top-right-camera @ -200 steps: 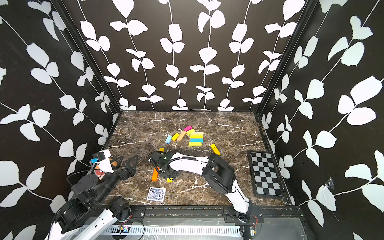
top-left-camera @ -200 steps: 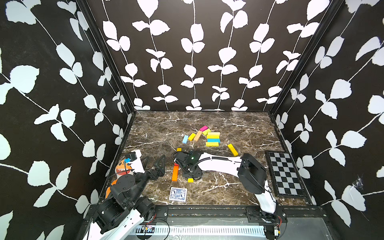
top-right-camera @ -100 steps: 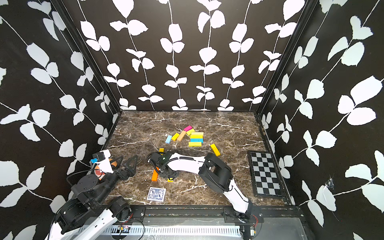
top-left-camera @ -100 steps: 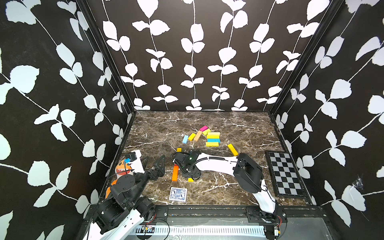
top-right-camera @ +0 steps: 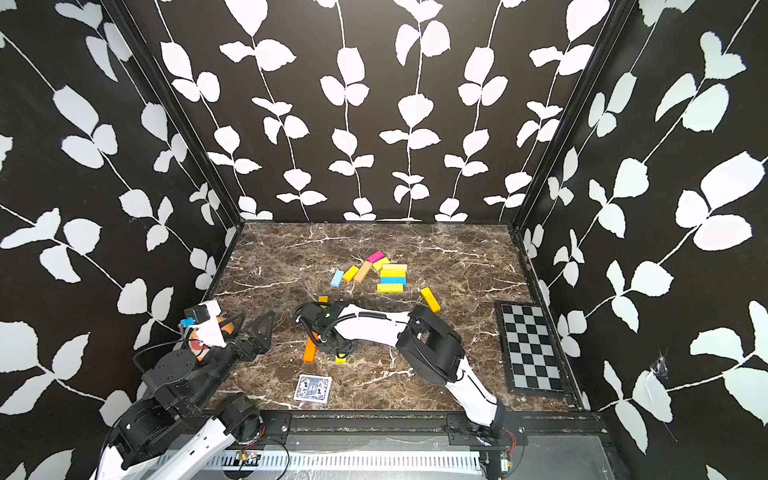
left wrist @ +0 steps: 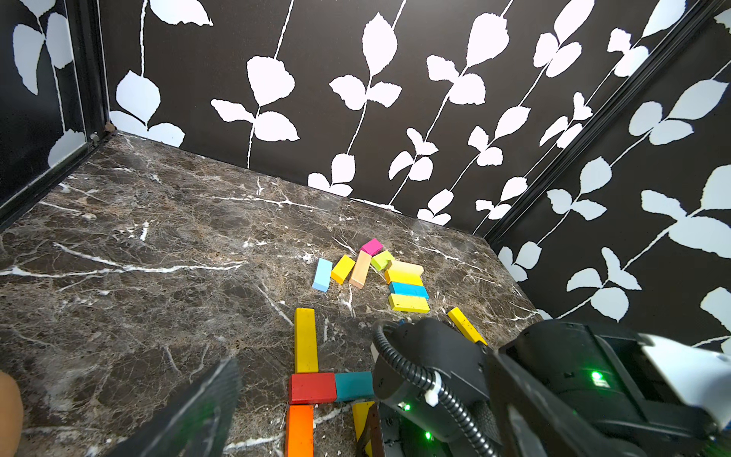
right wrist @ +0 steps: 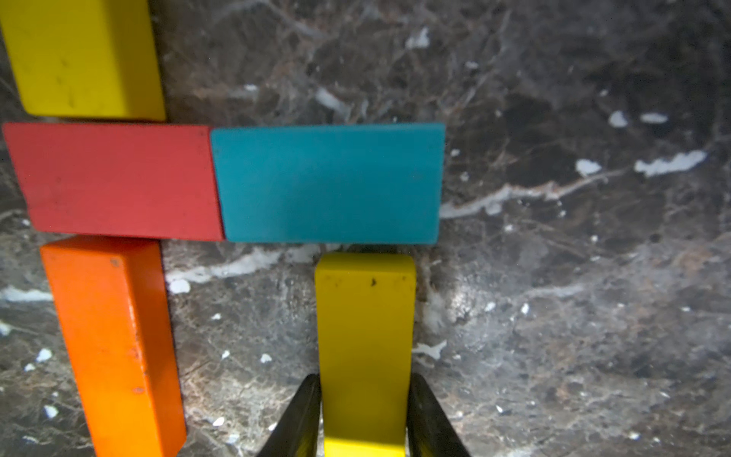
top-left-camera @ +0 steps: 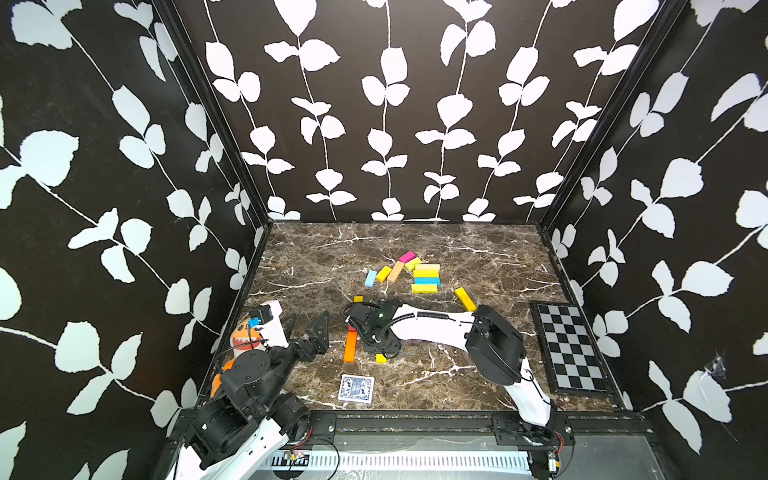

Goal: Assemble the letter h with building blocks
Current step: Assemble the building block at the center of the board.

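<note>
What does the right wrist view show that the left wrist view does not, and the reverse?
Only right wrist: the right gripper with one finger on each side of the lower yellow block. Only left wrist: the loose blocks farther away and the patterned walls. Both: the red block, teal block and orange block of the letter.

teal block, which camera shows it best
The right wrist view: the teal block lies whole and close up, end to end with the red block. The left wrist view shows only part of it, the rest behind the right arm. In both top views that arm hides it.
</note>
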Controlling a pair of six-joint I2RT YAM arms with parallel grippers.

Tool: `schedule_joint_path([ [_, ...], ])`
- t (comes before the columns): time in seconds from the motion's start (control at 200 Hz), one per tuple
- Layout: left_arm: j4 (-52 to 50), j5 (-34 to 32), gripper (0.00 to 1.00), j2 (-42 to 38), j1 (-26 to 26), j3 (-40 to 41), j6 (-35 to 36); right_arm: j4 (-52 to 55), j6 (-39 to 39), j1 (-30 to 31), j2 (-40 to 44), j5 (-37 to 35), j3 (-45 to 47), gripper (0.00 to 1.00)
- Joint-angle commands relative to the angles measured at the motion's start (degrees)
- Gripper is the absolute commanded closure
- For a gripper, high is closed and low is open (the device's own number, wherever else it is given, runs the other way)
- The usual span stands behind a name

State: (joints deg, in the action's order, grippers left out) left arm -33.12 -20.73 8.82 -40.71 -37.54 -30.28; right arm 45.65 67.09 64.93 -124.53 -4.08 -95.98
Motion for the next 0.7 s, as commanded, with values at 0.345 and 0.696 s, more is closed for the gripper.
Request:
schedule_joint_path([
  [0.345,0.07,-0.80,0.01,0.17,0.19,0.19,0.92,0.13,1.03,-0.41,-0.12,-2.03,-0.53,0.43],
  [0.696,0.17,-0.99,0.01,0.39,0.19,0.19,0.93,-1.00,1.18,-1.02,0.36,-2.38,0.87,0.55],
])
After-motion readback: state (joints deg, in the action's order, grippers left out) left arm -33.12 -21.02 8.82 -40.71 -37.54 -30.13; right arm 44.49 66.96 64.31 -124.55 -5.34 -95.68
